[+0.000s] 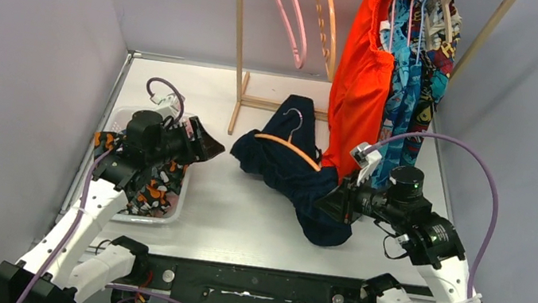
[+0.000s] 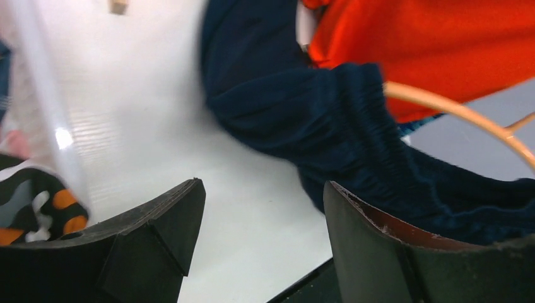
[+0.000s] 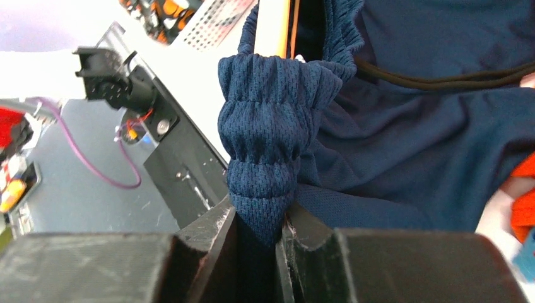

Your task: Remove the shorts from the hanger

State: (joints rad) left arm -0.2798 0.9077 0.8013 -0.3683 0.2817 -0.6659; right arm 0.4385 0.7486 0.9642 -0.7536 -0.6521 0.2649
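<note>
Navy shorts [image 1: 290, 175]: held up off the table in front of the wooden rack [image 1: 239, 34], draped over an orange hanger [image 1: 291, 146] with its hook toward the rack. Elastic waistband gathered into a thick bunch and pinched by the right gripper [image 3: 258, 233] at their near right end. Jaws narrow, clamped on that fold of mesh fabric, hanger bar just beyond it.

Left gripper [image 2: 264, 186]: by the far right corner of a clear plastic bin [image 1: 163, 220], pointing right toward the navy shorts and apart from them. Jaws wide, only bare white table between the fingers.

Black shorts with orange and white print [image 1: 156, 187]: inside the bin, beneath the left arm.

On the rack: orange-red shorts [image 1: 361, 77] hanging toward the right end, lower edge meeting the navy shorts, touching or just behind, cannot tell which. Teal-blue patterned shorts [image 1: 411, 68] close beside them, further right. Pink hanger [image 1: 291, 10] and tan hanger [image 1: 326, 15] further left on the rail.
</note>
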